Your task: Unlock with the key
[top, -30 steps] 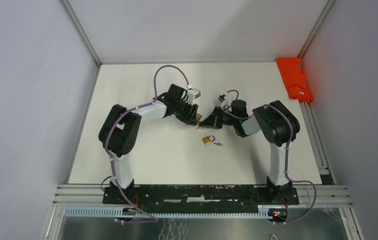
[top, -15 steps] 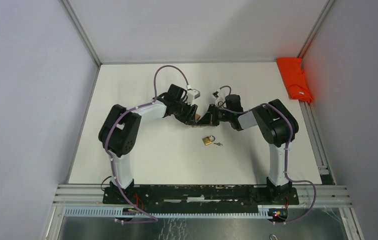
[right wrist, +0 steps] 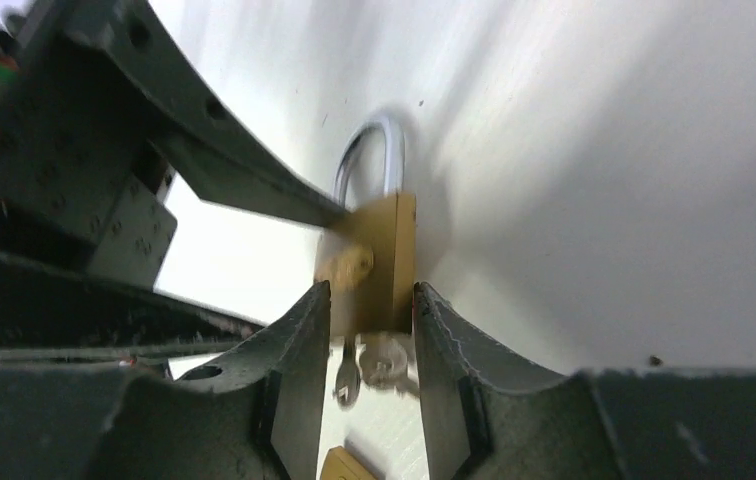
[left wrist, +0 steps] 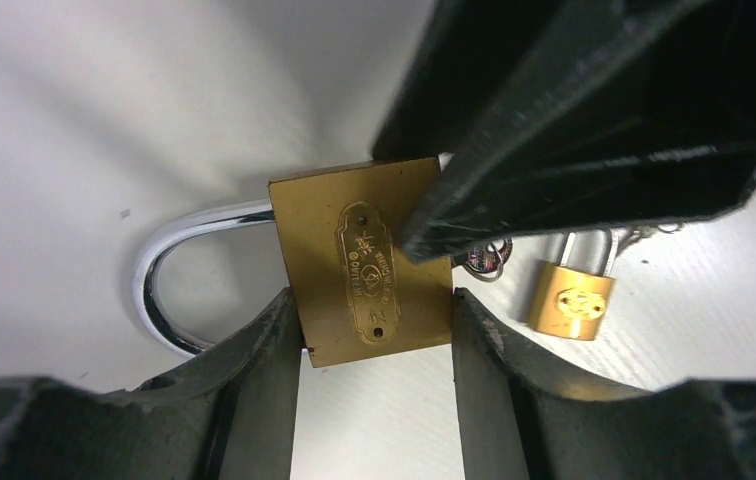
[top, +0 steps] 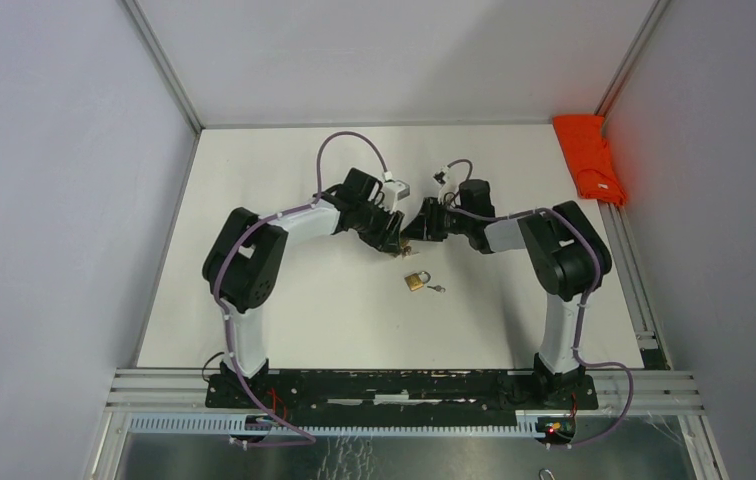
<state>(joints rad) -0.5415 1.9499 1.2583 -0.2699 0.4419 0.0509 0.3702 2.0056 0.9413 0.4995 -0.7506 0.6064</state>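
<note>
A large brass padlock with a chrome shackle is pinched across its body by my left gripper, a little above the table. From its base hangs the key on a ring. My right gripper faces the padlock's base, jaws spread. Its fingers flank the loose key bunch without pinching it. In the top view the two grippers meet at mid-table, left gripper against right gripper.
A second, small brass padlock lies on the table just in front of the grippers, with a small key beside it. An orange cloth lies at the far right edge. Aluminium rails border the white table.
My right gripper was shut at the padlock's base and has now spread its jaws, leaving the key in the lock. Both wrists have shifted slightly to the right.
</note>
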